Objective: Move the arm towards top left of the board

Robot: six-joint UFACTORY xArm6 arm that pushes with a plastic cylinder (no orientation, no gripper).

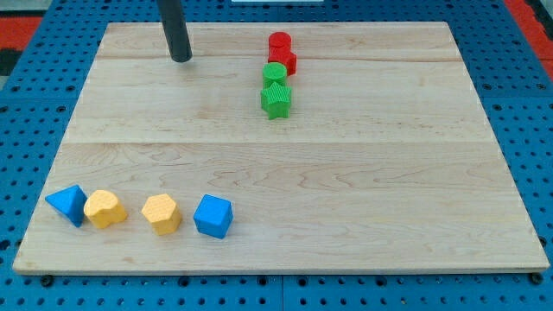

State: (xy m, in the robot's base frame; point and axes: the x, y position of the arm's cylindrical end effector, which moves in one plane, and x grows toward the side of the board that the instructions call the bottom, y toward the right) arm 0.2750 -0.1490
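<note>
Rod enters from the view's top edge, left of centre, dark and straight, leaning slightly — lower end a little further to the view's right than the upper part. My tip (181, 60) sits in the upper left part of the view — touching nothing.

You'll find my tip (181, 59) near the table's (346, 173) top left, well apart from every block. To its right, one touching column runs downward: red cylinder (279, 41), red block (283, 60), green cylinder (275, 73), green star (276, 100). Along the view's bottom left, a row runs rightward: blue triangle (67, 206), left yellow block (104, 208), right yellow block (162, 212), blue cube (212, 216).
</note>
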